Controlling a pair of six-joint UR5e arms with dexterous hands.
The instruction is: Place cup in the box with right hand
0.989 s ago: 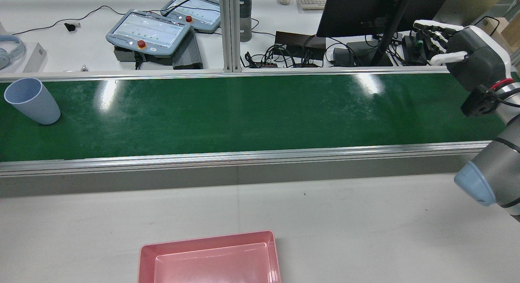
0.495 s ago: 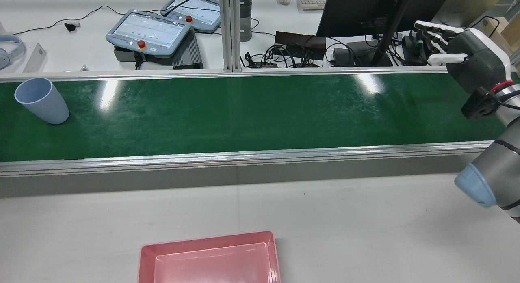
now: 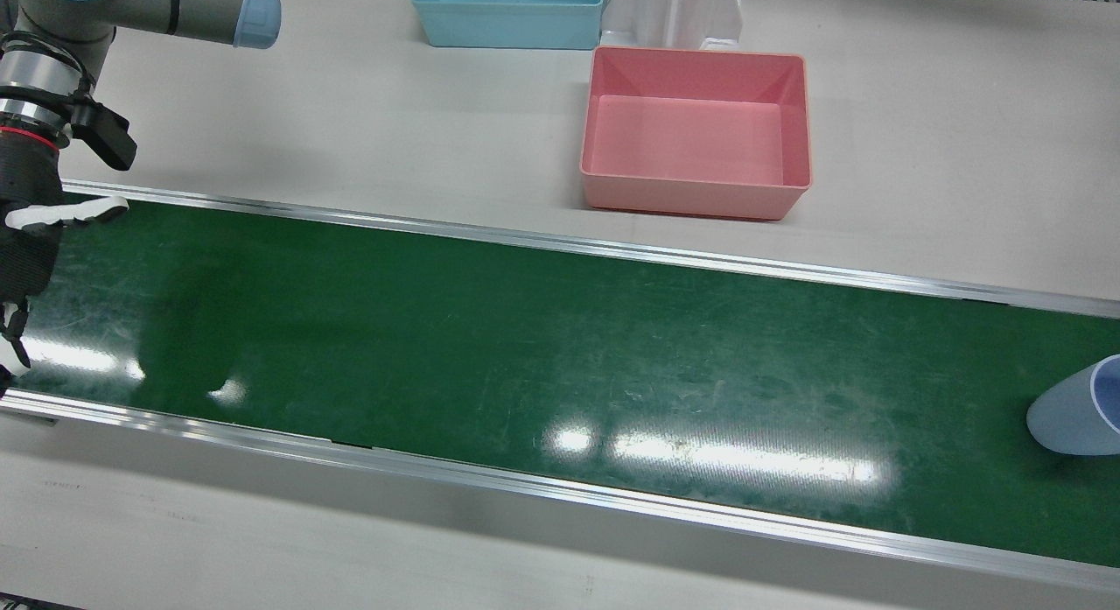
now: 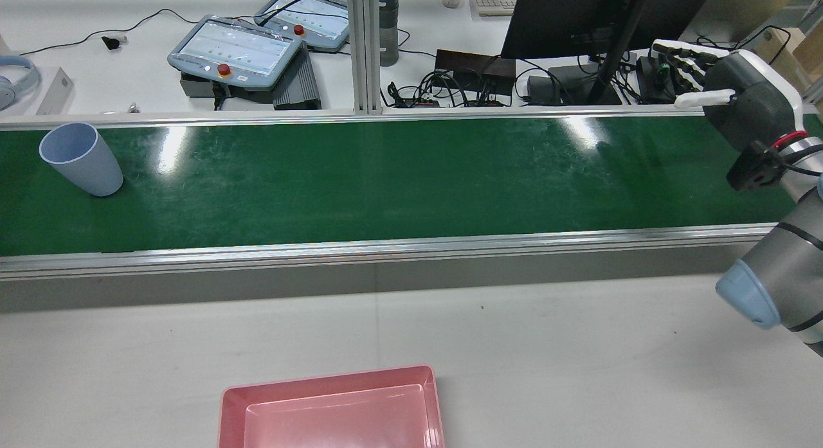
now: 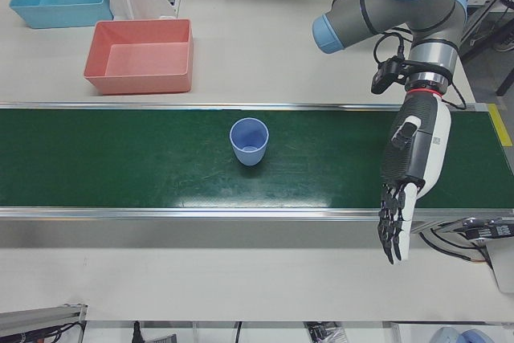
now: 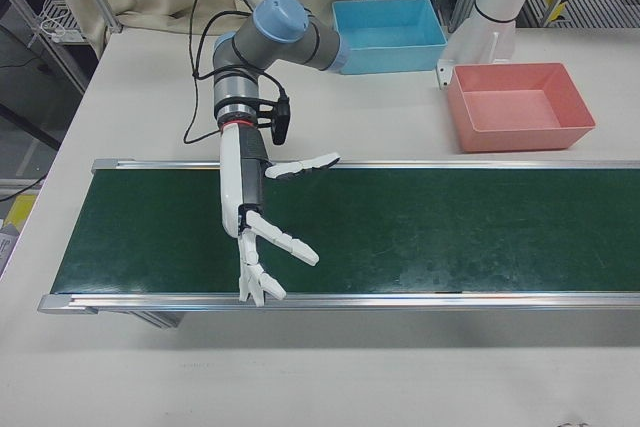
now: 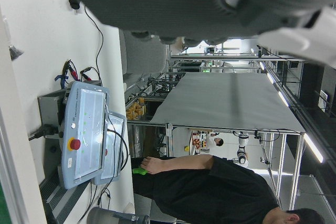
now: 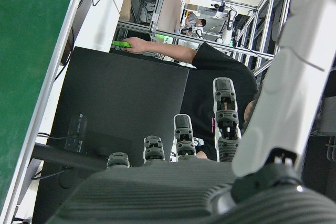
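Observation:
A light blue cup [image 4: 81, 159] stands upright on the green conveyor belt [image 4: 411, 178] at the far left of the rear view. It also shows at the right edge of the front view [image 3: 1081, 409] and in the left-front view [image 5: 249, 140]. My right hand [image 4: 739, 91] is open and empty above the belt's far right end, far from the cup; it shows in the right-front view [image 6: 250, 212] with fingers spread. My left hand [image 5: 411, 166] is open and empty over the belt beside the cup. The pink box [image 4: 331, 375] sits empty on the table.
A blue box [image 3: 507, 32] stands beside the pink box [image 3: 691, 194] near the pedestals. Teach pendants [image 4: 235, 49], a monitor [image 4: 578, 17] and cables lie on the desk beyond the belt. Aluminium rails [image 4: 386, 249] edge the belt.
The cup has moved to the right along the belt in the rear view. My right hand has shifted slightly down, still open.

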